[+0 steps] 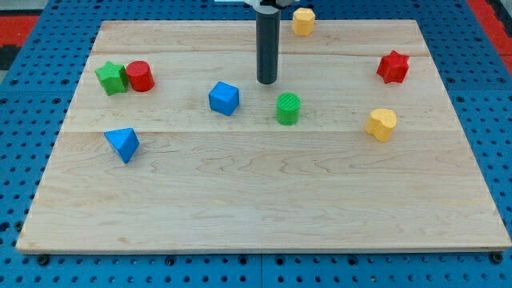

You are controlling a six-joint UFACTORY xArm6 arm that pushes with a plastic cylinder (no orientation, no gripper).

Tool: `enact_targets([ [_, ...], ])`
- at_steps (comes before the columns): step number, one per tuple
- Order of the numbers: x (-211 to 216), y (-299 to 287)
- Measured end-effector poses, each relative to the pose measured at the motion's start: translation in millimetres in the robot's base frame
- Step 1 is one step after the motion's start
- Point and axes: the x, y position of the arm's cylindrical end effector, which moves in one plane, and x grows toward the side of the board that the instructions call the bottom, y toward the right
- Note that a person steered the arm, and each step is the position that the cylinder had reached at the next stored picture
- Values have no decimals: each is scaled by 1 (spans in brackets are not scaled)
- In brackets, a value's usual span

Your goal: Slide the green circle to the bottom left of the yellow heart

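The green circle (289, 109) stands near the middle of the wooden board (264, 200). The yellow heart (382, 125) lies to its right, a little lower in the view. My tip (267, 82) is at the end of the dark rod, just above and to the left of the green circle, with a small gap between them. A blue cube (224, 98) lies left of the tip.
A yellow hexagon-like block (303, 22) sits at the view's top edge of the board. A red star (393, 67) is at the upper right. A green star (112, 78) and a red cylinder (140, 76) touch at the left. A blue triangle (122, 144) lies lower left.
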Motion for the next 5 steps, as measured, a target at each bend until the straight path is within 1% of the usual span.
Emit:
enact_targets([
  [1, 29, 2],
  [2, 133, 30],
  [3, 108, 98],
  [4, 17, 58],
  [5, 85, -86],
])
